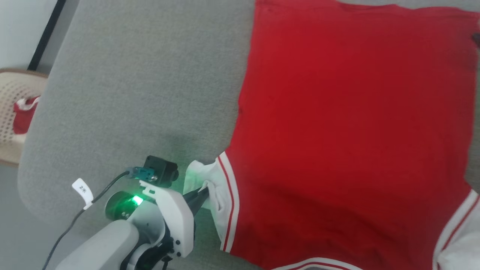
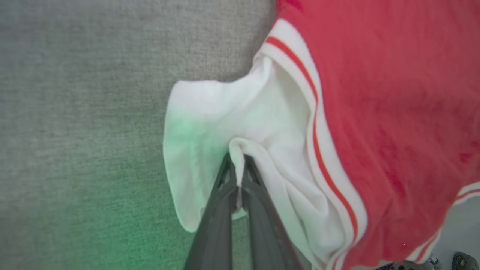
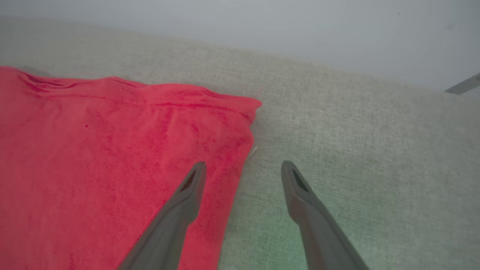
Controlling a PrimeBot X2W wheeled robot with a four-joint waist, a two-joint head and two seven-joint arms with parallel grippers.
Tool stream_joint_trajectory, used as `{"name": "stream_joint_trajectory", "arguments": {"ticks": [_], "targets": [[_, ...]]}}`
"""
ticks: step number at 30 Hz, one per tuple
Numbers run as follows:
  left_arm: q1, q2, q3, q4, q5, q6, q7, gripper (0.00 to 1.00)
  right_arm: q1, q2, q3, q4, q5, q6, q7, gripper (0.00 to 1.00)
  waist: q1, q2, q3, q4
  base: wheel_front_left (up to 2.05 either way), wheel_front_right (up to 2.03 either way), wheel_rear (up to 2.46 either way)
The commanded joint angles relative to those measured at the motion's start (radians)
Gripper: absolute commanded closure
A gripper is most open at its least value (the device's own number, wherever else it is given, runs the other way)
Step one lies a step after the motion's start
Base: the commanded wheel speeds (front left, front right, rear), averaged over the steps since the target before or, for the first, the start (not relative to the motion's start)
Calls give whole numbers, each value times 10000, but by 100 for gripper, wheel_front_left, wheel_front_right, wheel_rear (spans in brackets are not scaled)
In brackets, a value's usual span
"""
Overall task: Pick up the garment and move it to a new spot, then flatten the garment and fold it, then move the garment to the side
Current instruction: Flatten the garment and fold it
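Left claw (image 1: 202, 195): nearest the head camera, low at left. Fingers pressed together on a raised fold of the white sleeve (image 2: 202, 120), cloth pinched between the tips. Right claw (image 3: 243, 168): fingers wide apart, holding nothing. One finger over red cloth, the other over bare bench (image 3: 356, 150), just short of a far corner of the garment (image 3: 93, 150). Contact with the cloth: cannot tell.

Hazards, as judged from this position:
- Slip. Caused by a thin pinch on the sleeve's fold; likely to pull free under a firm tug.
- Bunching. Caused by hauling from one sleeve alone with the body unheld. Expect drag across the grey bench and creases along the armhole.
- Single-layer grab at the right. Caused by closing astride the edge; may catch the top layer only, or nothing.
- Slide-off. Caused by the collar end lying close to the near edge of the bench. Avoid a long pull toward the robot.

Garment: spread on the bench, right of the left arm, hem far, collar end near. Mostly flat, with light ripples along the hem. Plain red face up; no lettering in sight. White sleeves at both near corners, the left one crumpled and lifted in the grip. Red-and-white striped trim (image 1: 229, 195) along armholes and collar.
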Motion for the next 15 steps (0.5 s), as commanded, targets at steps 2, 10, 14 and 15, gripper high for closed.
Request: {"name": "stream_joint_trajectory", "arguments": {"ticks": [2, 10, 14, 15], "targets": [[-138, -132, -114, 398, 45, -43, 8, 100, -504, 9, -126, 717, -82, 2, 353, 0, 0, 0, 368, 393, 0, 0, 0], [-578, -636, -262, 1099, 93, -364, -119, 100, -1252, 73, -354, 2901, -826, 1, 1544, 0, 0, 0, 745, 739, 0, 0, 0], [-685, -774, -238, 1499, -29, -489, -181, 100, -1245, 252, -324, 3684, -1227, -6, 2128, 2, 0, 0, 763, 749, 0, 0, 0], [-697, -780, -235, 1589, -41, -510, -203, 100, -1246, 322, -212, 3742, -1314, -6, 2246, 100, 0, 0, 752, 730, 0, 0, 0]]}}
